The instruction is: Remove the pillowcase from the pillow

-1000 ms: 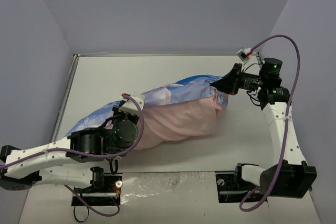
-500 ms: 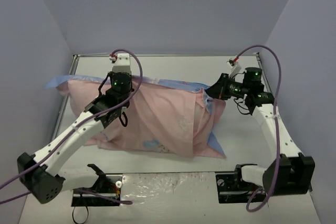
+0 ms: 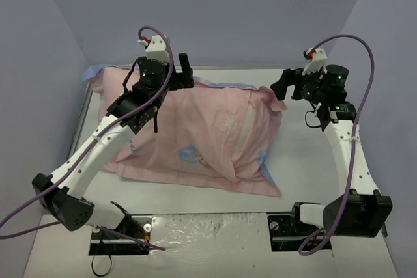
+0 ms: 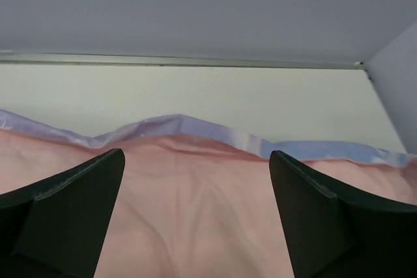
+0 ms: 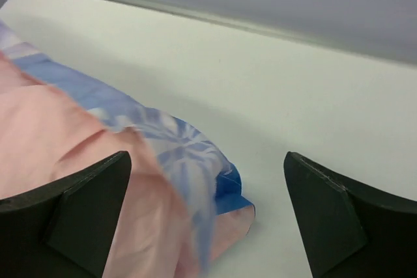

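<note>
pillowcase [image 3: 202,135]: pink side up on table [image 3: 306,161] | left gripper [image 4: 195,161]: spread wide, empty, over pillowcase's far edge | right gripper [image 5: 205,159]: spread wide, empty, over pillowcase's far-right corner

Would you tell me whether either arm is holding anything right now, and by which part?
Nothing is held: the left gripper and right gripper both have fingers spread open above the pillowcase, gripping no fabric.

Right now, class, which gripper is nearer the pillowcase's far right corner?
Right. The right gripper hangs open just beside that corner of the pillowcase; the left gripper is over its far edge, towards the middle.
</note>
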